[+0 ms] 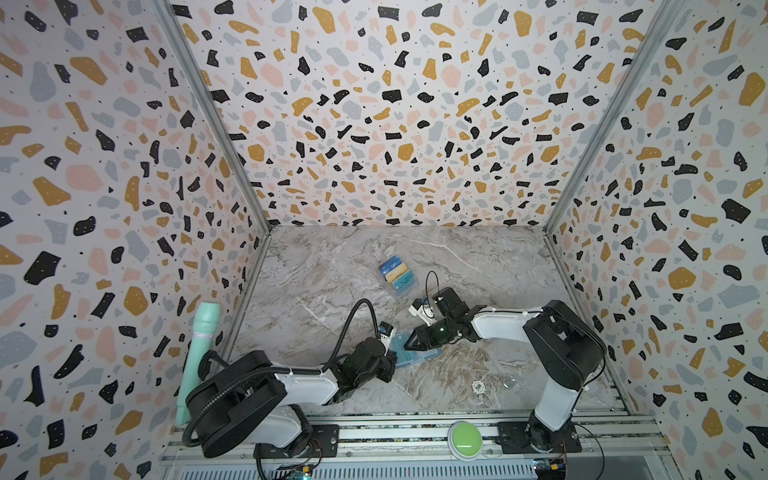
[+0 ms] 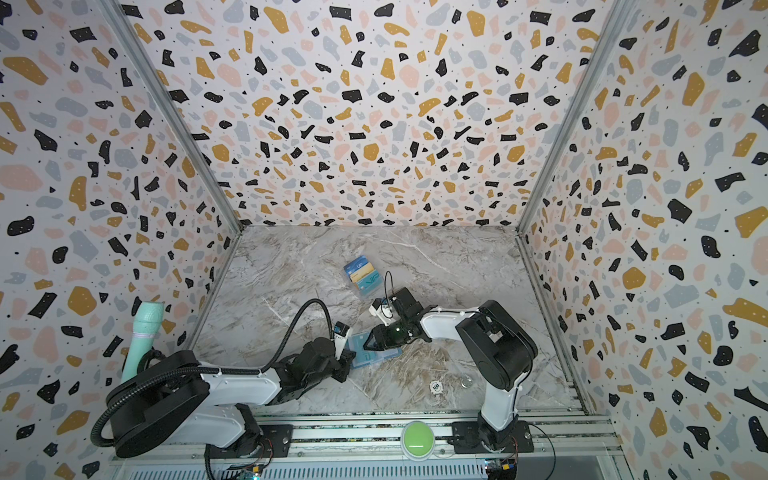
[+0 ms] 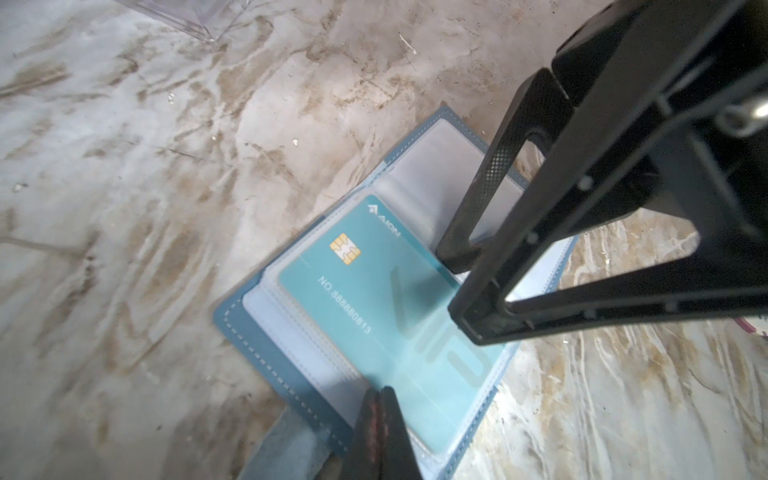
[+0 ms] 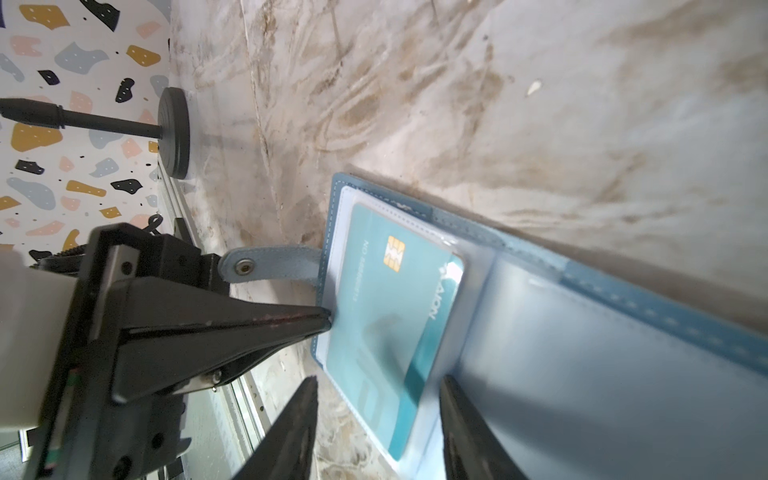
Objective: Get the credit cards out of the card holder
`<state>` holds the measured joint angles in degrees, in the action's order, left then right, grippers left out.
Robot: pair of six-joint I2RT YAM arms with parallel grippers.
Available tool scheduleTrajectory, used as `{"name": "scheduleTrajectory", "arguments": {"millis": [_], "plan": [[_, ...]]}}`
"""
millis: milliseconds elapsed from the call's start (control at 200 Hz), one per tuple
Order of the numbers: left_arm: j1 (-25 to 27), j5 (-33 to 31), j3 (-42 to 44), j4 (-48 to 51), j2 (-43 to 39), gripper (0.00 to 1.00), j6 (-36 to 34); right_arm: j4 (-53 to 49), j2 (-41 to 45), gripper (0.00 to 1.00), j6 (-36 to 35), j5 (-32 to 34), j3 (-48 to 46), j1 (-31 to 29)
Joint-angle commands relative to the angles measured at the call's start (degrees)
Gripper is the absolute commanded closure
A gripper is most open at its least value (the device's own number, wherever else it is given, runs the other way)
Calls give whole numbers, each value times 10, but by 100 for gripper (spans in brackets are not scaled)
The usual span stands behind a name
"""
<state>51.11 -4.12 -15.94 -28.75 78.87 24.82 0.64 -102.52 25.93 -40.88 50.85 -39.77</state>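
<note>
Card holder [image 1: 422,354] lies open toward the bench's [image 1: 332,270] front edge, midway along it. The teal card [image 3: 374,299] is sleeved, its long axis parallel to the spine. Left gripper [image 3: 378,399], fingers together, touches the holder's edge; right gripper [image 4: 378,380], jaws apart, straddles the card's end.

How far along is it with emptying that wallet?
Not done yet: the wallet lies open, and other cards sit apart at the back. In hand: the closed left gripper touches the wallet's edge; the open right gripper straddles a teal card. Left: that card is still sleeved.

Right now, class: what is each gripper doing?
Left gripper: shut, tips on the card holder's edge.
Right gripper: open, jaws astride the teal card.
</note>
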Motion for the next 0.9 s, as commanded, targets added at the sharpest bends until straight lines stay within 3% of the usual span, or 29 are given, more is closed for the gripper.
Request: {"name": "scheduleTrajectory", "arguments": {"millis": [0, 460, 676, 896], "plan": [[1, -7, 18, -13, 3, 100, 5, 11, -2, 53, 8, -21, 8, 3], [1, -7, 28, -17, -5, 100, 9, 39, 0, 53, 21, -62, -5, 11], [1, -7, 31, -15, -10, 100, 10, -6, 6, 54, 12, 26, 3, 11], [1, -7, 30, -15, -9, 100, 11, -5, 1, 54, 10, 25, 1, 10]]}}
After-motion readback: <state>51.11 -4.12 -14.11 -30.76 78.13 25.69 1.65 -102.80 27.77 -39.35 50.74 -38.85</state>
